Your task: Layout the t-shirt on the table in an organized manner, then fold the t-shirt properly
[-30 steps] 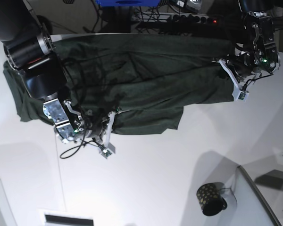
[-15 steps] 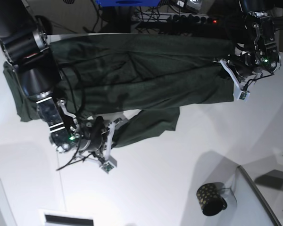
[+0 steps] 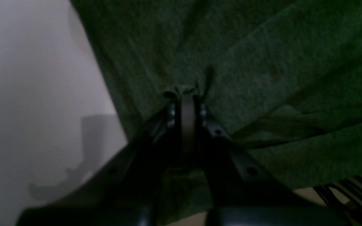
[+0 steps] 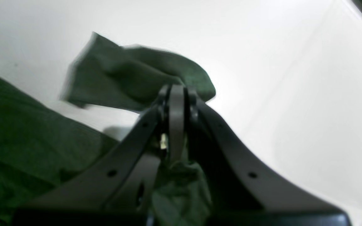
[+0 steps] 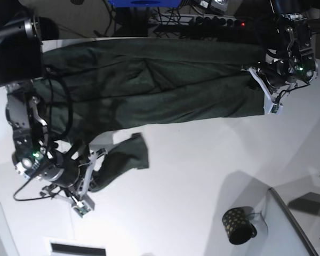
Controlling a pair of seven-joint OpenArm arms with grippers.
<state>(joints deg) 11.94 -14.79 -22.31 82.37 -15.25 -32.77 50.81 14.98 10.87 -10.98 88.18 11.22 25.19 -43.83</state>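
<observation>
The dark green t-shirt point(image 5: 160, 85) lies stretched across the far side of the white table point(image 5: 202, 176). In the base view my left gripper point(image 5: 257, 80) is shut on the shirt's right end. The left wrist view shows its jaws point(image 3: 184, 92) pinched together with cloth point(image 3: 262, 62) bunched at their tips. My right gripper point(image 5: 92, 169) is shut on a loose flap of the shirt point(image 5: 125, 160), drawn out toward the front left. In the right wrist view, its closed jaws point(image 4: 176, 91) grip a green fold point(image 4: 130, 78) held above the table point(image 4: 278, 62).
A small dark gold-dotted mug point(image 5: 237, 225) stands at the front right beside a grey tray-like panel point(image 5: 290, 224). A white slotted panel point(image 5: 74, 248) sits at the front left. Cables and a power strip point(image 5: 213, 21) run behind the table's far edge.
My right gripper has moved up and to the front left with the cloth, pulling a flap of the shirt out from the main body. The left gripper has stayed put.
</observation>
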